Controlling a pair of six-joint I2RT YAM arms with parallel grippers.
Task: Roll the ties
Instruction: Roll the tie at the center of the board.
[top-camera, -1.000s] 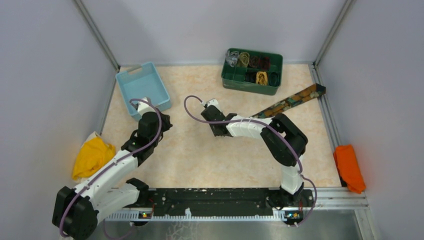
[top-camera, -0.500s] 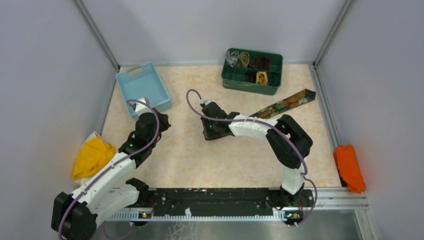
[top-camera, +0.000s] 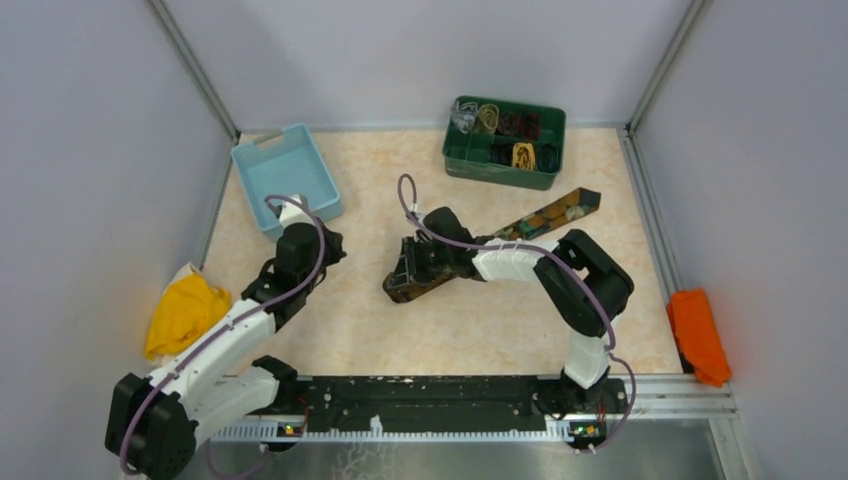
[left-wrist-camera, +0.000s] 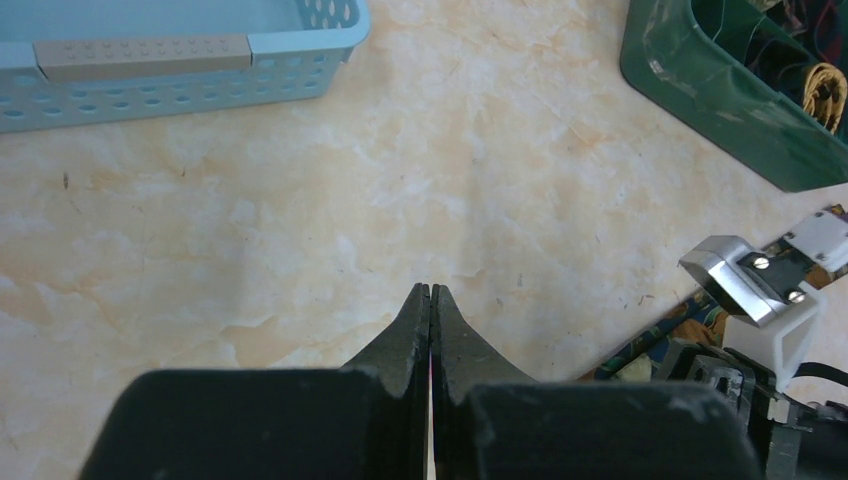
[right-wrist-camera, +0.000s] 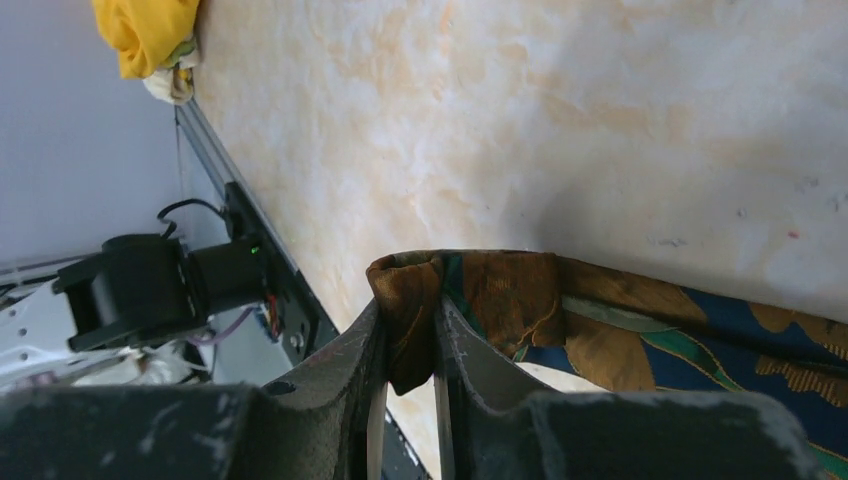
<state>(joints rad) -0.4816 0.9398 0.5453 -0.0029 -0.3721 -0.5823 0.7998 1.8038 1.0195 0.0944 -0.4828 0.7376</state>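
Observation:
A dark brown tie (top-camera: 545, 213) with gold-orange and teal pattern lies diagonally across the table from the far right toward the middle. My right gripper (top-camera: 408, 272) is shut on its near end; in the right wrist view the folded brown fabric (right-wrist-camera: 412, 300) is pinched between my right gripper's (right-wrist-camera: 408, 335) fingers. My left gripper (top-camera: 290, 212) is shut and empty, just in front of the blue basket; in the left wrist view my left gripper (left-wrist-camera: 431, 290) hovers over bare table. Several coiled cords (top-camera: 523, 154) sit in the green bin.
A light blue basket (top-camera: 288, 178) stands at the back left. A green bin (top-camera: 505, 165) stands at the back middle. A yellow cloth (top-camera: 185, 312) lies at the left edge and an orange cloth (top-camera: 698, 334) at the right edge. A black rail (top-camera: 430, 400) runs along the front.
My right gripper has pulled the tie's end leftward and toward the near side, dragging the far end of the tie away from the right wall. The left arm has barely moved.

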